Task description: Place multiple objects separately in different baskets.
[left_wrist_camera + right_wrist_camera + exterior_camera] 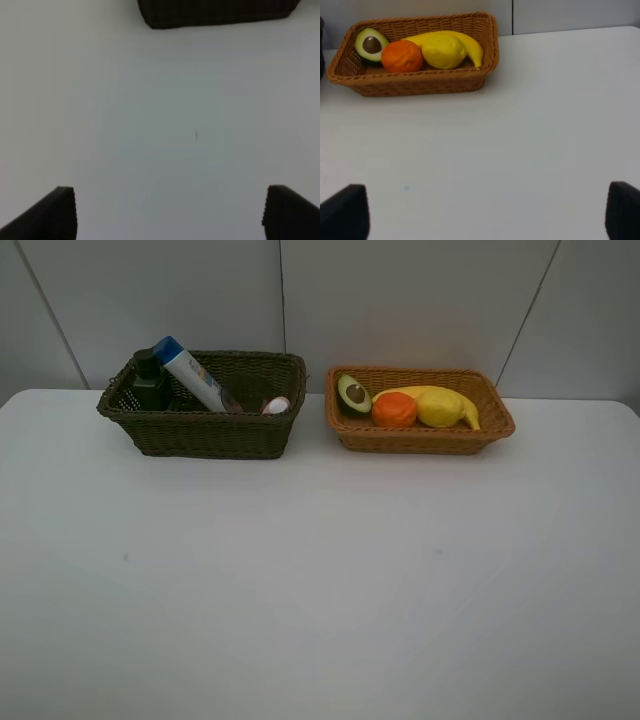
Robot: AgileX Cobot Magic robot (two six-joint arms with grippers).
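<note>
Your left gripper [169, 212] and right gripper [487, 212] are both wide open and hold nothing. The bottles [195, 375] sit in the dark basket [205, 430]. The fruit [395, 410] sits in the orange basket [420, 440].

My left gripper [169, 212] hangs wide apart, empty, over the bare white table [150, 125]. Beyond my fingertips [62, 210], well clear, stands the dark basket [217, 12].
</note>
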